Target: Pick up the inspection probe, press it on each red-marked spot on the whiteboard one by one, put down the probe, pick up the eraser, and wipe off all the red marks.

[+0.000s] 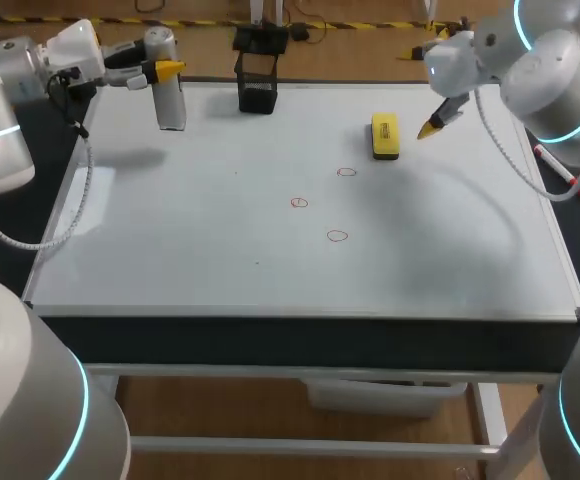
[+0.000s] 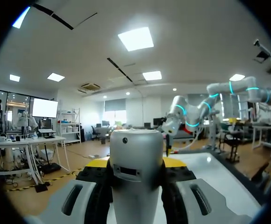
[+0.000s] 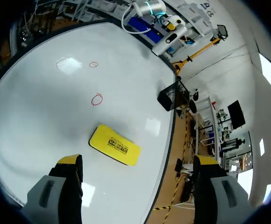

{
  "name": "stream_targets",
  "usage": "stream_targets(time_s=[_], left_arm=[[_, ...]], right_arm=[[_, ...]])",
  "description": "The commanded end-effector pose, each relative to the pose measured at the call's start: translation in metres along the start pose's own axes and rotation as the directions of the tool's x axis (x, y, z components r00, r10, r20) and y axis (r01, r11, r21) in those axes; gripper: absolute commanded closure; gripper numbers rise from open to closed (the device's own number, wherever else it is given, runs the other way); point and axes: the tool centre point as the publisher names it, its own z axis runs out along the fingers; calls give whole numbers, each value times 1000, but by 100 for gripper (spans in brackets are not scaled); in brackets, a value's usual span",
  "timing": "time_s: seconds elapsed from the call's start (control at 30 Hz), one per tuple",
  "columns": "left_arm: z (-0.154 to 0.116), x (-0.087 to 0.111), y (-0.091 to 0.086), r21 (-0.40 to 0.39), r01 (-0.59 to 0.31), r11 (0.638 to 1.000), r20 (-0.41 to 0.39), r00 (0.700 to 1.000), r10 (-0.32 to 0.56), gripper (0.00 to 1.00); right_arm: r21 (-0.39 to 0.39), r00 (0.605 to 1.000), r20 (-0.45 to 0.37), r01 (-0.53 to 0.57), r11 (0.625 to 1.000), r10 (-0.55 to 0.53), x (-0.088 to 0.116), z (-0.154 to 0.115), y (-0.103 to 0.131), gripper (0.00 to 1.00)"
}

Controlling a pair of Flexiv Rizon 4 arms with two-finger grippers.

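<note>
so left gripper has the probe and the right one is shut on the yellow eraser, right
No. The left gripper holds the probe, but the right gripper is open, with the yellow eraser lying untouched on the whiteboard ahead of it. The right wrist view shows this.

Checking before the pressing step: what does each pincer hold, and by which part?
The left pincer grips the upright probe around its upper half, one finger on either side. The right pincer is open and holds nothing.
</note>
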Motion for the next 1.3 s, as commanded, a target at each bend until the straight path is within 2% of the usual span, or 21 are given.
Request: stream_targets(time_s=[0.03,0.47,0.5,0.53,0.57,0.63,0.7,0.8,1.03,1.2,1.3], left_arm=[[0,3,-2,1,-3,1000,9,1000,3,100],[0,3,-2,1,-3,1000,9,1000,3,100],[0,3,-2,1,-3,1000,9,1000,3,100],[0,3,-2,1,-3,1000,9,1000,3,100],[0,3,-2,1,-3,1000,9,1000,3,100],[0,3,-2,1,-3,1000,9,1000,3,100],[0,3,-2,1,-3,1000,9,1000,3,100],[0,3,-2,1,-3,1000,9,1000,3,100],[0,3,-2,1,-3,1000,9,1000,3,100],[0,3,-2,1,-3,1000,9,1000,3,100],[0,3,-2,1,-3,1000,9,1000,3,100]], right_arm=[[-4,840,-273,487,873,-470,-4,-1,-2,0],[-4,840,-273,487,873,-470,-4,-1,-2,0],[-63,786,-293,553,831,-545,-7,5,0,0],[-160,712,-304,617,770,-633,-9,14,5,0],[-195,667,-318,649,735,-673,-9,18,12,0],[-274,529,-375,721,637,-761,-7,31,18,0],[-313,477,-389,736,600,-788,-4,40,22,0],[-374,369,-413,765,524,-833,1,52,29,0],[-481,175,-431,785,390,-885,13,67,41,0],[-519,96,-435,786,336,-895,17,72,45,0],[-533,51,-455,784,318,-889,17,74,44,0]])
